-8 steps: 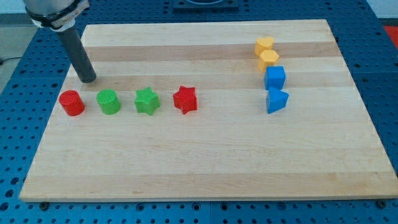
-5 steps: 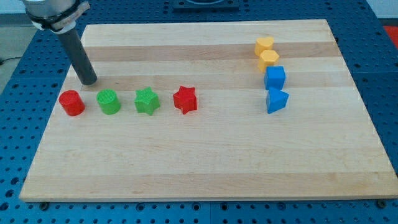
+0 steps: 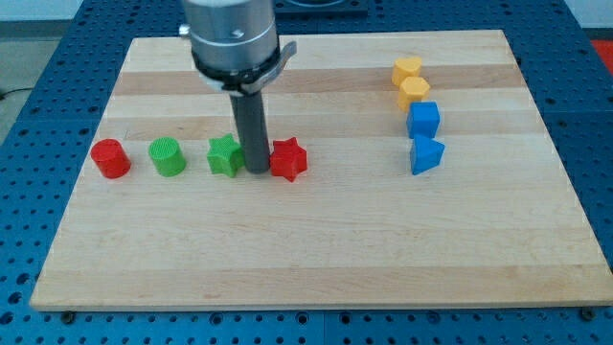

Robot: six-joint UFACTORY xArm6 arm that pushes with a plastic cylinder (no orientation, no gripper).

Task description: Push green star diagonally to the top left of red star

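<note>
The green star (image 3: 224,155) lies on the wooden board (image 3: 316,240), left of centre. The red star (image 3: 288,159) lies just to its right in the same row. My tip (image 3: 257,170) stands between the two stars, close against the green star's right side and just left of the red star. The rod hides part of the green star's right edge.
A red cylinder (image 3: 110,158) and a green cylinder (image 3: 168,157) sit left of the green star in the same row. At the upper right stand two yellow blocks (image 3: 407,69) (image 3: 414,90), a blue cube (image 3: 423,120) and a blue wedge-like block (image 3: 426,154).
My tip has moved from above the red cylinder at the far left to the gap between the green star and the red star. The blocks have barely shifted.
</note>
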